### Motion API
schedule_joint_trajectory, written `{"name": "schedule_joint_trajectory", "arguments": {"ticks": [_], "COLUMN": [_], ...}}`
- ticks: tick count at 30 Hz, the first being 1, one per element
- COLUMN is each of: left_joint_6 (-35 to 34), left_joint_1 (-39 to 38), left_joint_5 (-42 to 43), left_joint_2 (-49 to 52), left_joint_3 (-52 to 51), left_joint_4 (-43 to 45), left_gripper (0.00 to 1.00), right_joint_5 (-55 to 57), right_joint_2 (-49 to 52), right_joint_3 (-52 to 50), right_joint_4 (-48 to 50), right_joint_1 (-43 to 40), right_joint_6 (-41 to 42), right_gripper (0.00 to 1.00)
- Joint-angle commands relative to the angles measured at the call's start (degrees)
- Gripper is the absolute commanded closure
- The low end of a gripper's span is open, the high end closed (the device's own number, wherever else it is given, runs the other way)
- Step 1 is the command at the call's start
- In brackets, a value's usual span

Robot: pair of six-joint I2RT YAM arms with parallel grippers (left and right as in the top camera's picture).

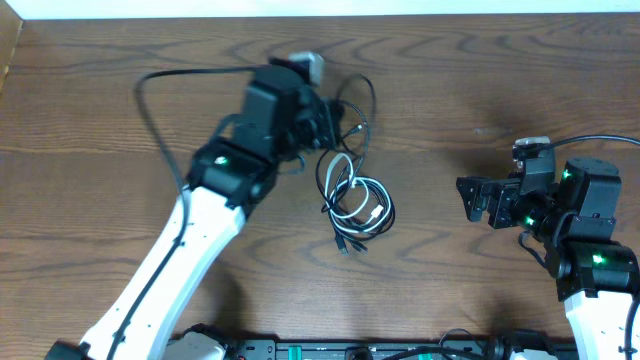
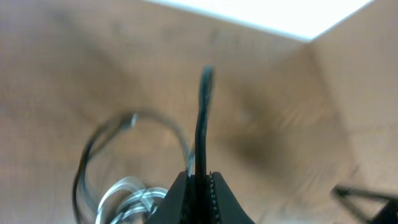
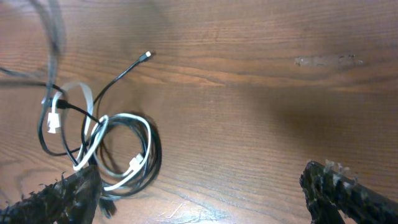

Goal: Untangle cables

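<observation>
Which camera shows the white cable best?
The right wrist view: the white cable is close and sharp, looped among black cables. Overhead shows it small in the pile. The left wrist view shows only a blurry bit beside one the left hand grips.

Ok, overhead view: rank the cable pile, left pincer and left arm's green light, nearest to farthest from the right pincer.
From the right pincer:
1. cable pile, mid-table.
2. left pincer, beyond the pile, holding a black cable.
3. green light, back along the left arm.
</observation>
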Motion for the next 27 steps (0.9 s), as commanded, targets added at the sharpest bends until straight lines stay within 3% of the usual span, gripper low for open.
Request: {"name": "schedule_joint_trajectory", "arguments": {"ticks": [1, 4, 8, 17, 24, 27], "left_joint_6": [-6.0, -11.1, -13.0, 1.5, 3.3, 3.3], "left_joint_1": [3.9, 4.9, 5.0, 4.9, 4.9, 4.9], "left_joint_5": [0.4, 0.6, 0.0, -23.0, -36.2, -36.7], "left_joint_2": [-3.1, -4.6, -4.8, -4.5, -4.5, -4.5], "left_joint_3": [0.3, 0.3, 0.3, 0.3, 0.3, 0.3], "left_joint_4": [5.7, 12.3, 16.4, -6.1, -13.7, -18.1], "left_gripper": [0.92, 0.92, 0.93, 0.92, 0.92, 0.92], "right_joint_5": [-0.7, -0.7, -2.3, -9.8, -8.6, 0.1], "right_joint_2": [-0.1, -0.1, -0.1, 6.5, 16.0, 20.2], "right_joint_3": [1.1, 1.1, 1.1, 1.1, 1.1, 1.1], "right_joint_4": [0.2, 0.3, 0.9, 2.9, 7.0, 8.2], "right_joint_1": [0.4, 0.4, 0.4, 3.7, 12.5, 16.9], "right_joint_6": [1.3, 1.4, 1.4, 2.4, 4.6, 7.1], "right_gripper": [0.01, 0.01, 0.01, 0.01, 0.01, 0.02]}}
